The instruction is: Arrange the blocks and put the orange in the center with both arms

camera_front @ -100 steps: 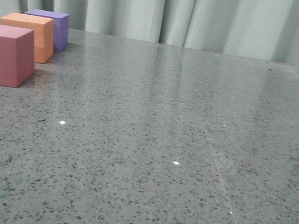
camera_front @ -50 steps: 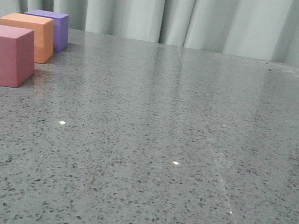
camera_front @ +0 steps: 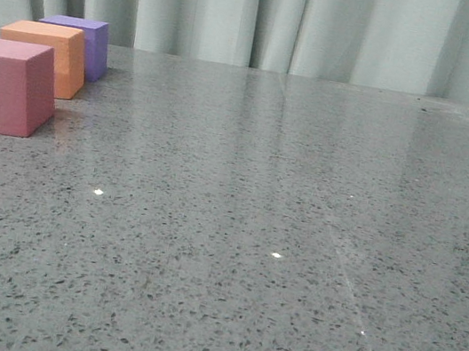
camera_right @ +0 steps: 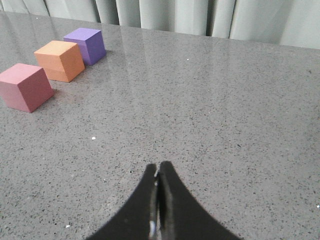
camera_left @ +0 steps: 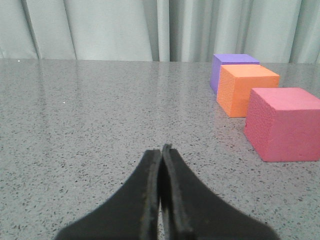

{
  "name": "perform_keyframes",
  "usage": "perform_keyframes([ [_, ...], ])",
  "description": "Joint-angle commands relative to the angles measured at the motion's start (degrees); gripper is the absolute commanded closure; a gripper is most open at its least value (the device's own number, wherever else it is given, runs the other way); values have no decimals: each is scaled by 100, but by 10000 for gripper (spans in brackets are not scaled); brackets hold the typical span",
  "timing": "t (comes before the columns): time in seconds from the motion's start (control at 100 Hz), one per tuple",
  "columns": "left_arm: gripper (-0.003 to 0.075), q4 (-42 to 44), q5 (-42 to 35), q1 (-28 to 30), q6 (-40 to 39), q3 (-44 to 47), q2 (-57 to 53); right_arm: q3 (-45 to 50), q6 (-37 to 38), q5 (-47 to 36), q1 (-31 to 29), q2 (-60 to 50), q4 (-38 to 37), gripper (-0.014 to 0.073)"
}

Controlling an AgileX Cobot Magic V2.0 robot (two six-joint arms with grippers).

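where the front view looks over the speckled grey table [camera_front: 278, 237], we see the pink-red cube [camera_front: 4, 87], orange cube [camera_front: 45, 56] and purple cube [camera_front: 81, 42] lined up at far left, orange between. our left wrist view shows the left gripper [camera_left: 161, 149] pressed closed, empty, beside the row. our right wrist view shows the right gripper [camera_right: 158, 165] closed, empty, well apart.

No text, label, brand, number or sign can be read in any view: the pink-red cube [camera_front: 2, 87], orange cube [camera_front: 47, 56] and purple cube [camera_front: 83, 44] have plain faces, and the speckled worktop [camera_front: 278, 237] carries no markings.
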Motion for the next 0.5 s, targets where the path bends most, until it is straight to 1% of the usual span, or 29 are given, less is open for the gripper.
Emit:
perform_keyframes([
  [0.0, 739, 1, -427, 11, -77, 110, -191, -140, -58, -457, -5, 27, -66, 707],
  [0.49, 739, 1, -427, 11, -77, 110, -191, -140, -58, -464, -43, 27, -121, 707],
])
